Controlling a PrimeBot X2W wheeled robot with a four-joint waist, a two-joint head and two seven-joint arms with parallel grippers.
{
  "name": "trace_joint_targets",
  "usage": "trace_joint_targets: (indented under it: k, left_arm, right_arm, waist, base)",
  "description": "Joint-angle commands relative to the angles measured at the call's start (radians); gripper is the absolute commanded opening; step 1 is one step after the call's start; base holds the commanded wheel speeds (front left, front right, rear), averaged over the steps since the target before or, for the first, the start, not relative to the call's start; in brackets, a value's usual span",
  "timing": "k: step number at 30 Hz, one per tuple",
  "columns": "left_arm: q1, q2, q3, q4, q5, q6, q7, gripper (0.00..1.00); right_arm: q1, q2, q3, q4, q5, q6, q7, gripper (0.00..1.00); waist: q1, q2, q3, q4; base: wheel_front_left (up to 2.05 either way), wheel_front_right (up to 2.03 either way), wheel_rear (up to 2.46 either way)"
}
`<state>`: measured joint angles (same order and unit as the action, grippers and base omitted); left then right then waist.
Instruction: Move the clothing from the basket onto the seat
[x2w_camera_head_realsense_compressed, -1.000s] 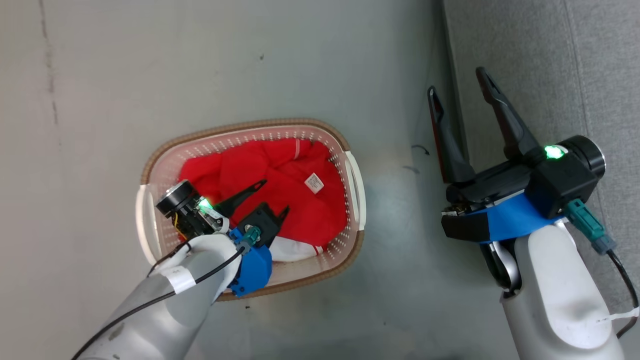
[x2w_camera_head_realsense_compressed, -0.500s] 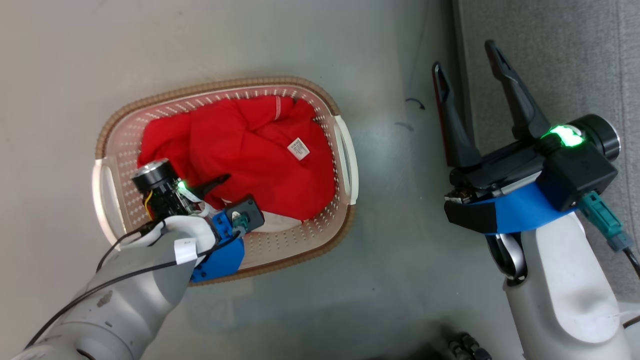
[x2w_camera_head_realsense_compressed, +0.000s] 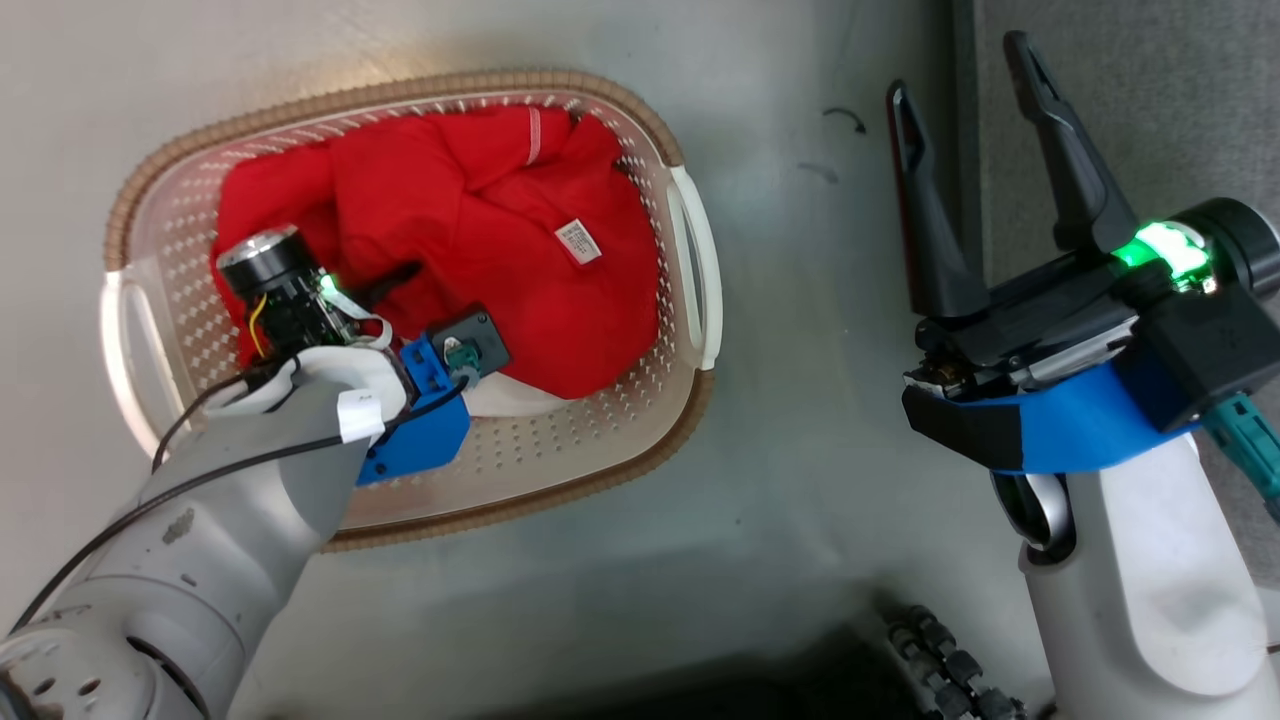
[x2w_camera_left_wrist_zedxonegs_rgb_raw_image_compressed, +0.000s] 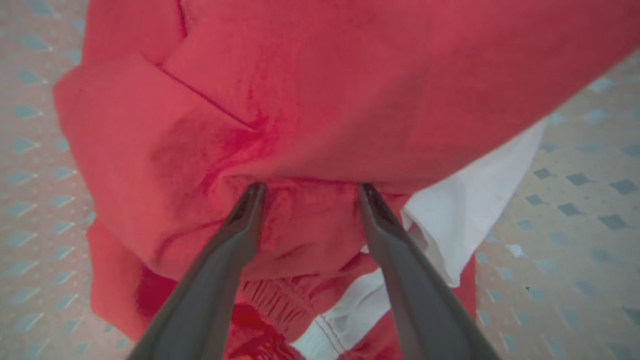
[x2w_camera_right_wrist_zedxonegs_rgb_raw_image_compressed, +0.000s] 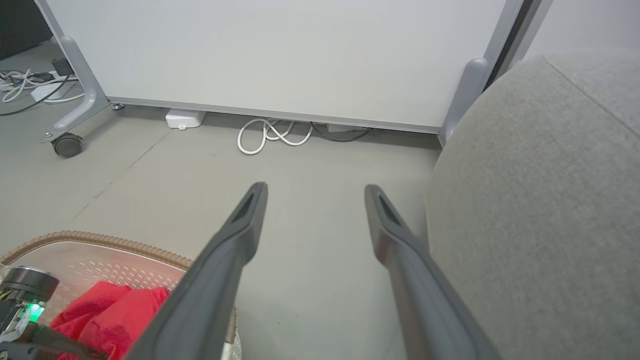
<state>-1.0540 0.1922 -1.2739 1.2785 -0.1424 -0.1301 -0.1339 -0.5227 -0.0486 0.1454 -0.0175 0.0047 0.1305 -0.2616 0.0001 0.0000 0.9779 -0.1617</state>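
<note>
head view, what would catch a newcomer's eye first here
The bright red clothing piled in the cream basket at the upper left stands out most. The left gripper is down in it, open, with its fingertips against a red fold. At the right, the right gripper hangs open by the edge of the grey seat.
</note>
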Motion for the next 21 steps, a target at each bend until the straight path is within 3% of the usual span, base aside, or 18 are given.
trace_joint_targets:
  k: [1,11,13,14,15,21]
  left_arm:
    - [-0.027,0.004,-0.002,0.002,0.002,0.000,0.003,1.00]
    - [-0.052,0.008,-0.007,0.008,-0.014,0.000,0.018,1.00]
    - [-0.052,0.010,-0.008,0.008,-0.014,0.000,0.023,0.96]
    - [-0.054,0.010,-0.008,0.009,-0.012,0.000,0.026,0.41]
    - [-0.055,0.011,-0.008,0.009,-0.008,0.000,0.026,0.01]
    - [-0.047,0.000,-0.009,0.009,-0.011,0.000,0.001,0.00]
  right_arm:
    - [-0.001,-0.003,-0.003,-0.015,-0.004,0.000,-0.005,1.00]
    - [0.021,-0.003,-0.007,-0.062,0.006,0.000,-0.005,1.00]
    - [0.021,-0.003,-0.008,-0.064,0.006,0.000,-0.005,1.00]
    - [0.021,-0.003,-0.009,-0.066,0.007,0.000,-0.005,1.00]
    - [0.020,-0.003,-0.010,-0.069,0.007,0.000,-0.005,1.00]
    - [0.010,-0.003,-0.016,-0.073,0.004,0.000,-0.005,1.00]
  waist:
    - [-0.0001,0.0000,0.022,-0.005]
    - [-0.0001,0.0000,0.063,-0.018]
    - [-0.0001,0.0000,0.065,-0.019]
    - [-0.0001,0.0000,0.065,-0.020]
    - [-0.0001,0.0000,0.065,-0.020]
    - [-0.0001,0.0000,0.053,-0.008]
  base:
    - [0.00,0.00,0.00]
    - [0.00,0.00,0.00]
    - [0.00,0.00,0.00]
    - [0.00,0.00,0.00]
    - [0.00,0.00,0.00]
    - [0.00,0.00,0.00]
